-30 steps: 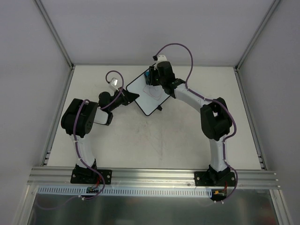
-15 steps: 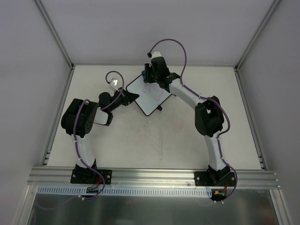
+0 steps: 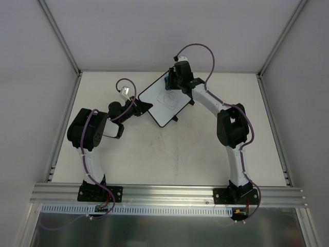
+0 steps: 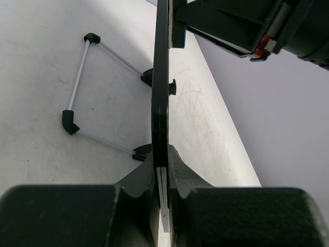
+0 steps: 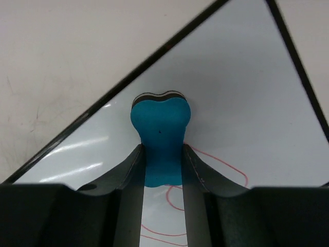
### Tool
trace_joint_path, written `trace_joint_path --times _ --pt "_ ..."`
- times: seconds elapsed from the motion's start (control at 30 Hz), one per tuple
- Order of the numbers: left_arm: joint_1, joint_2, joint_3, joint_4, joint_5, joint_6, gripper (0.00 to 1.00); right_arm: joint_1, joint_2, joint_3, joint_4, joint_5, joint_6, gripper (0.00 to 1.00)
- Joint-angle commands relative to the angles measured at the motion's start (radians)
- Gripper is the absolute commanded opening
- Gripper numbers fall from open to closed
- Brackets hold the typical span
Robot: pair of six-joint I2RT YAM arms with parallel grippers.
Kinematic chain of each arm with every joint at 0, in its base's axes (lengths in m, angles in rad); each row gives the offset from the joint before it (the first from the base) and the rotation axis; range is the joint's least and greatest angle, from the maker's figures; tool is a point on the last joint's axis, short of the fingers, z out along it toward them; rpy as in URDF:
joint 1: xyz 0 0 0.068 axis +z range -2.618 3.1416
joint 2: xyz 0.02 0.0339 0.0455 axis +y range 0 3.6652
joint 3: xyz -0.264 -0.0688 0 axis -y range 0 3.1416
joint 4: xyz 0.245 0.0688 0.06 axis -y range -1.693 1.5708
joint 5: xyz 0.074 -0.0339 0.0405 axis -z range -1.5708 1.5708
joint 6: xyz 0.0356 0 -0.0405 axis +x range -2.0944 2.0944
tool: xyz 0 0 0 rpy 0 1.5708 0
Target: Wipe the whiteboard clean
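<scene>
- From above, the whiteboard (image 3: pixel 162 105) sits turned like a diamond toward the far middle of the table (image 3: pixel 154 154). It is white with a thin black rounded frame, and a faint scribble shows near its middle.
- In the same view the left gripper (image 3: pixel 145 106) bites the board's left edge. The right gripper (image 3: pixel 173 82) hangs over the far corner with a sliver of blue at its tip. How tightly either one grips cannot be read from here.
- The left wrist view shows the board edge-on as a thin dark frame (image 4: pixel 160 103). The left gripper (image 4: pixel 162 172) is pressed together on that frame, one finger on each face.
- Only this view shows the silver wire stand (image 4: pixel 77 85) with black caps, reaching out from one face of the board.
- The right wrist view shows the right gripper (image 5: pixel 162 154) pinching a blue eraser (image 5: pixel 159 123), which lies against the white surface just inside the black frame (image 5: pixel 169 46).
- Only here do the red scribble lines (image 5: pixel 226 164) show clearly, touching the eraser's right side and curling below it.
</scene>
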Motion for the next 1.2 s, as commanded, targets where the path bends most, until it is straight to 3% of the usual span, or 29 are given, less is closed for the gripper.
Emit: trace_joint_path --times 0.0,0.2,0.5,0.77,1.17 --pt "-0.014 -0.006 -0.031 0.336 0.04 0.068 0.0 -0.073 0.021 -0.047 -0.038 0.009 0.106 0.0" --pt "-0.014 -0.006 -0.031 0.336 0.041 0.069 0.0 -0.142 0.023 -0.101 -0.038 -0.049 0.225 0.0" --pt "-0.016 -0.002 -0.029 0.336 0.041 0.068 0.0 -0.142 0.032 -0.087 -0.038 -0.109 0.2 0.0" --pt "-0.016 0.003 -0.017 0.336 0.051 0.059 0.0 -0.043 -0.038 -0.13 0.022 -0.098 0.024 0.0" --pt "-0.017 0.003 -0.015 0.336 0.049 0.057 0.0 0.068 -0.052 -0.136 0.056 -0.258 -0.174 0.0"
